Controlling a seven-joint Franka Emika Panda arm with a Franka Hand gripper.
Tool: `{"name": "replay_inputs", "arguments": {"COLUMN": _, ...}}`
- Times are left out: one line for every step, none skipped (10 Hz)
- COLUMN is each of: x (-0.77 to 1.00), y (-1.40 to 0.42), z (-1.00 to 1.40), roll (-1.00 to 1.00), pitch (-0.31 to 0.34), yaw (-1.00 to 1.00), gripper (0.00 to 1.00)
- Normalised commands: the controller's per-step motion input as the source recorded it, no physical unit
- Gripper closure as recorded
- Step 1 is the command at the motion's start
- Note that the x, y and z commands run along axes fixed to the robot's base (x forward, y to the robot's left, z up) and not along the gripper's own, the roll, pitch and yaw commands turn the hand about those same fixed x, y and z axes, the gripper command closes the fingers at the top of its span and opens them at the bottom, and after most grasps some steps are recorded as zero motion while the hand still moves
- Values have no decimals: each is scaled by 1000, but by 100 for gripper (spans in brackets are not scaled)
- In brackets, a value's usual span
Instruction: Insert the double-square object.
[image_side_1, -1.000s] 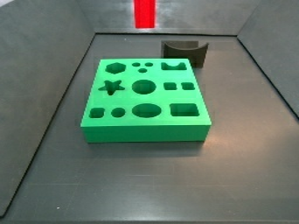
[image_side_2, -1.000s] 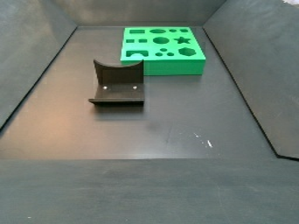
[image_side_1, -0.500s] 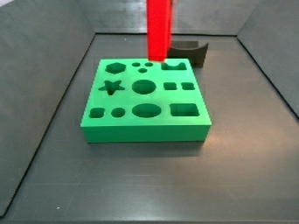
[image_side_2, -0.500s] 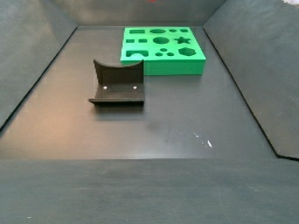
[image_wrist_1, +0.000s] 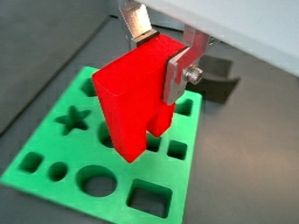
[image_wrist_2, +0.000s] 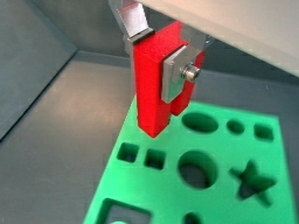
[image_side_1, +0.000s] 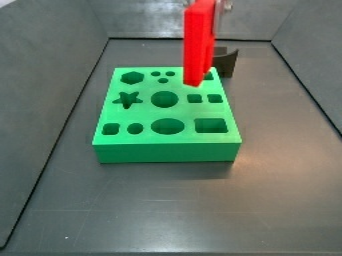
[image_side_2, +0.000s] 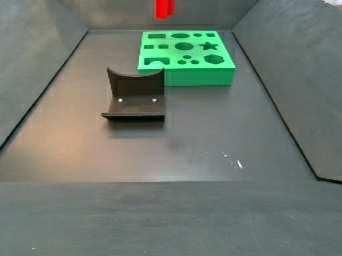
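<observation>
Gripper (image_wrist_1: 163, 54): above the green block in both wrist views (image_wrist_2: 156, 54); only a trace of it shows at the top edge in a side view (image_side_1: 214, 6).
Fingers (image_wrist_1: 177, 74): flat silver plates closed on the upper part of the double-square object, one on each side; one plate (image_wrist_2: 177, 73) faces the camera, with a screw showing in it.
Double-square object (image_wrist_1: 132, 96): bright red peg, held upright and hanging clear above the green block; its lower end is free in both wrist views (image_wrist_2: 156, 83). In a side view (image_side_1: 197, 42) it stands in front of the block's far edge. In a side view (image_side_2: 163, 8) only its lower tip shows at the top edge of the picture.
Green block (image_side_1: 167, 112): flat, lying on the worktop toward its far edge; its top face carries cut-outs, among them a star (image_side_1: 128, 99), round holes (image_side_1: 163, 99) and square holes (image_side_1: 211, 126).
Fixture (image_side_2: 131, 95): dark L-shaped bracket on a base plate, standing on the worktop close beside the green block (image_side_2: 185, 55); partly hidden behind the red peg in a side view (image_side_1: 226, 58).
Worktop (image_side_2: 174, 150): dark grey, with raised walls along its edges.
</observation>
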Motion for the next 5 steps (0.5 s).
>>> {"name": "replay_inputs", "arguments": {"x": 297, "y": 220, "z": -440, "roll": 0, "pitch": 0, "yaw": -817, "gripper": 100}}
{"name": "replay_inputs", "arguments": {"x": 303, "y": 211, "z": -423, "roll": 0, "pitch": 0, "yaw": -823, "gripper": 100}}
{"name": "replay_inputs", "arguments": {"x": 306, "y": 209, "z": -414, "roll": 0, "pitch": 0, "yaw": -826, "gripper": 100}}
{"name": "replay_inputs", "arguments": {"x": 240, "y": 200, "z": -334, "roll": 0, "pitch": 7, "yaw": -837, "gripper": 100}}
{"name": "replay_inputs", "arguments": {"x": 163, "y": 183, "z": -231, "roll": 0, "pitch": 41, "yaw": -843, "gripper": 100}}
